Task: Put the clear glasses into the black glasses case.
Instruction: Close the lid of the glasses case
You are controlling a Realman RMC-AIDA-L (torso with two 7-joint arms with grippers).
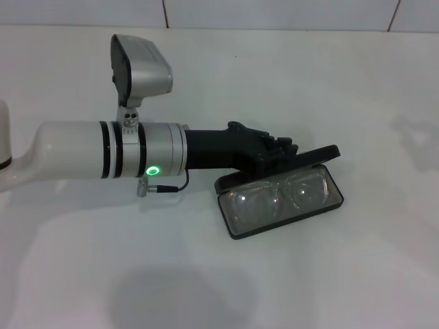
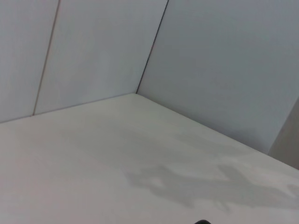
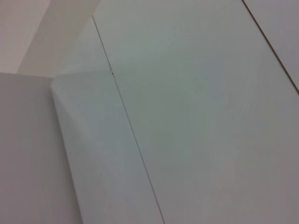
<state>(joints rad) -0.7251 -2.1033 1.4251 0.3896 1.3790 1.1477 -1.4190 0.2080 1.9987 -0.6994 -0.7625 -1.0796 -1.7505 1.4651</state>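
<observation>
In the head view the black glasses case lies open on the white table, right of centre. The clear glasses rest inside its tray, lenses up. The case's lid stands tilted over the far side. My left gripper reaches in from the left and sits against the lid's back edge; whether it holds the lid cannot be told. The left wrist view shows only table and walls. The right gripper is out of view, and its wrist view shows only wall panels.
The white left arm, with its wrist camera, lies across the table's left half. The white table meets panelled walls at the back.
</observation>
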